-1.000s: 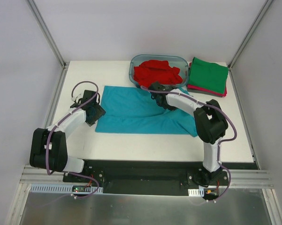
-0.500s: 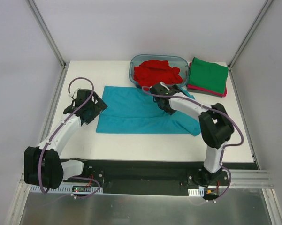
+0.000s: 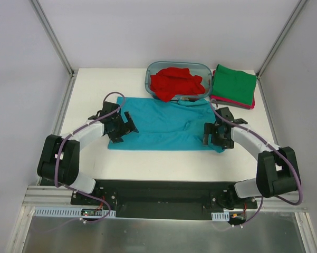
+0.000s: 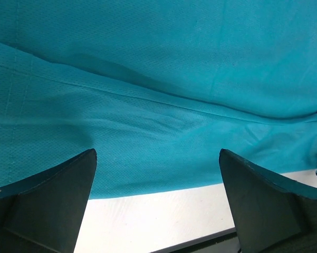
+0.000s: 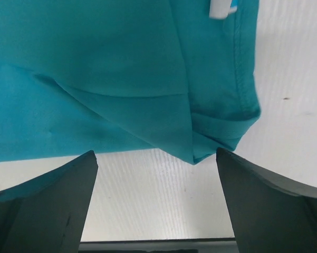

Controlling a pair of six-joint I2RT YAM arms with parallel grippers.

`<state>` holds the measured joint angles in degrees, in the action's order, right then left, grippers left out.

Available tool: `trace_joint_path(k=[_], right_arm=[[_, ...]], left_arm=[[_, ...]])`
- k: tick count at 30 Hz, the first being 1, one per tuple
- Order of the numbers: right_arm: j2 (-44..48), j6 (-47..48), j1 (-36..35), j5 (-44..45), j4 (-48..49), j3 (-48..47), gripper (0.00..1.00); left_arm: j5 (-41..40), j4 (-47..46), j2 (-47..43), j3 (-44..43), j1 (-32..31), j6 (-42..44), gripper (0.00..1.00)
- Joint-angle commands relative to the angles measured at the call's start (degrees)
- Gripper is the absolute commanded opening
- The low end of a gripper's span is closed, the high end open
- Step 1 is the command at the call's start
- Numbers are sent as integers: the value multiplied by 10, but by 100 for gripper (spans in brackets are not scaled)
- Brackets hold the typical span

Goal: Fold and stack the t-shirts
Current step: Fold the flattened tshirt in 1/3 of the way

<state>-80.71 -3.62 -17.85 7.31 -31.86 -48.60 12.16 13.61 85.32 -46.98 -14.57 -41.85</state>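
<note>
White laminate surface [image 3: 89, 89] carries everything. The teal-blue t-shirt [image 3: 158, 121], a fine matte knit, lies flat at its centre, long axis running 9 to 3 o'clock, with a soft crease along its near hem. At 12 o'clock a clear blue-tinted tub [image 3: 149, 79] holds a crumpled red t-shirt [image 3: 175, 81]. At 2 o'clock a folded green t-shirt [image 3: 233, 84] sits on a magenta t-shirt [image 3: 229, 103]. The left tool [image 3: 127, 129] hovers over the teal shirt's 9 o'clock end and the right tool [image 3: 210, 136] over its 4 o'clock corner. Each has its dark fingers [image 4: 47, 205] spread wide, holding nothing. The hem lies just ahead of both, so either arm seems equally near for a pinch.
</note>
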Motion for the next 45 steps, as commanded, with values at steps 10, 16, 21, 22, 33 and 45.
trace_joint_path(k=[10, 16, 21, 22, 33, 45], right_arm=[[-38, -9, 88, -208, 87, -4, 85], [-41, -12, 100, -211, 71, -6, 68], [-21, 1, 113, -202, 58, -2, 59], [-17, 3, 115, -201, 53, -2, 59], [-16, 32, 136, -259, 44, 32, 51], [-5, 32, 149, -210, 44, 51, 26]], left_arm=[[-26, -18, 23, 36, 9, 37, 99], [-35, -10, 16, 41, 16, 41, 99], [-48, -3, 8, 40, 18, 46, 99], [-50, -2, 7, 41, 19, 48, 99], [-61, 5, 21, 34, 21, 53, 99], [-83, 13, 8, 34, 22, 62, 99]])
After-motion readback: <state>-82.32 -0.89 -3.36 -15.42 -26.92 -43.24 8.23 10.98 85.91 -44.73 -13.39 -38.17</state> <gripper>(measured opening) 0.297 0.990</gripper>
